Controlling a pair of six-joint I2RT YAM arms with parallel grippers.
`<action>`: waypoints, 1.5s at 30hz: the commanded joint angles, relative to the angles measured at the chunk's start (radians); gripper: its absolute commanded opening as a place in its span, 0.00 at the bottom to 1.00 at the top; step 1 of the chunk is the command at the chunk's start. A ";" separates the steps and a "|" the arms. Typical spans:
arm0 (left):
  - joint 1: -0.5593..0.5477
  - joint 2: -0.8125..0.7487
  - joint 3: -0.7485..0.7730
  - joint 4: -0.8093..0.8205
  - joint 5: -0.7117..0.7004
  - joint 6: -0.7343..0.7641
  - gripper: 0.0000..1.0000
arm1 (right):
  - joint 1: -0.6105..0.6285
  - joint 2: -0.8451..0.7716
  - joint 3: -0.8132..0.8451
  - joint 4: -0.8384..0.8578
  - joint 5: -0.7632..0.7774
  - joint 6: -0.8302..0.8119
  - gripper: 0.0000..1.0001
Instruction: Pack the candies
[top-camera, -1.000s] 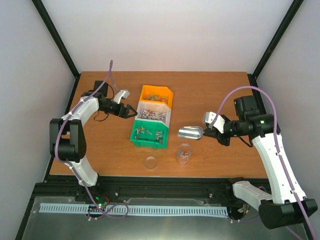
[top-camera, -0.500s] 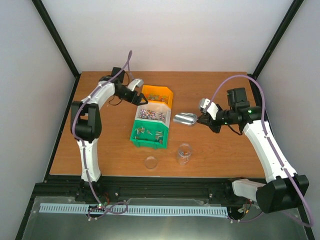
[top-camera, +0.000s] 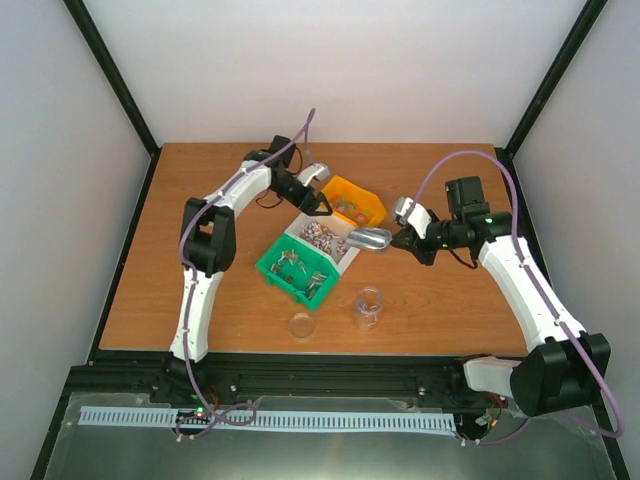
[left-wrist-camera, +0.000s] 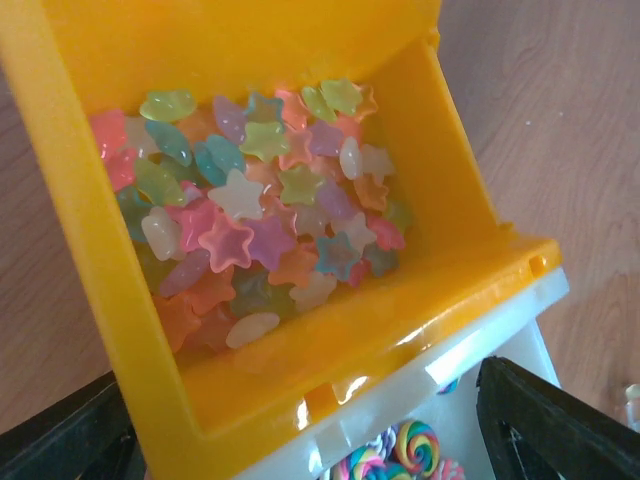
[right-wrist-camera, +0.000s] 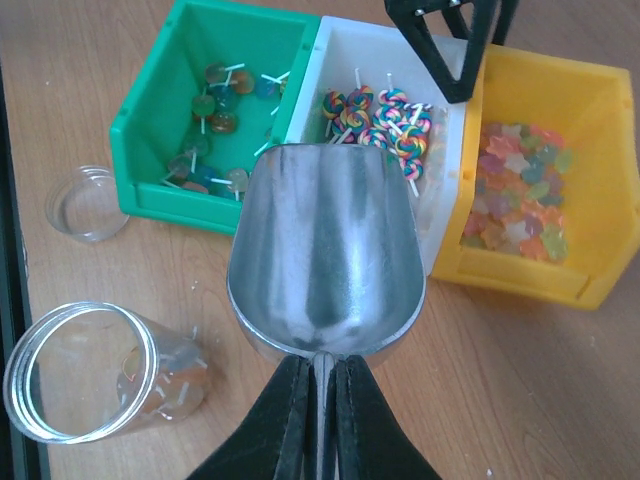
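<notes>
The candies lie in three joined bins: pastel stars (left-wrist-camera: 260, 220) in the orange bin (top-camera: 340, 185), rainbow swirl lollipops (right-wrist-camera: 375, 115) in the white bin (right-wrist-camera: 440, 220), darker lollipops (right-wrist-camera: 215, 120) in the green bin (right-wrist-camera: 170, 195). My left gripper (top-camera: 320, 200) is open, its jaws spread wide above the seam between the orange and white bins. One of its fingers (right-wrist-camera: 450, 60) stands at the back wall of that seam. My right gripper (right-wrist-camera: 322, 365) is shut on the handle of the empty silver scoop (right-wrist-camera: 325, 260), whose mouth hangs just in front of the white bin.
A clear plastic jar (top-camera: 369, 308) stands upright near the table's front edge, with a few small pieces inside. Its lid (top-camera: 301, 324) rests to its left, in front of the green bin. The row of bins stands at an angle mid-table.
My left gripper swung right onto the orange bin, and the bin row turned, its orange end going right. My right gripper carried the scoop mostly back, away from the table's front edge, and slightly left.
</notes>
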 joint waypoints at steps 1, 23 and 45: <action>-0.034 0.020 0.098 -0.028 0.032 -0.004 0.88 | 0.054 0.046 -0.011 0.056 0.084 0.063 0.03; 0.026 -0.364 -0.460 0.205 -0.193 -0.060 0.90 | 0.347 0.297 0.228 -0.059 0.504 0.378 0.03; 0.025 -0.369 -0.522 0.250 -0.161 -0.078 0.89 | 0.396 0.580 0.363 -0.059 0.588 0.388 0.03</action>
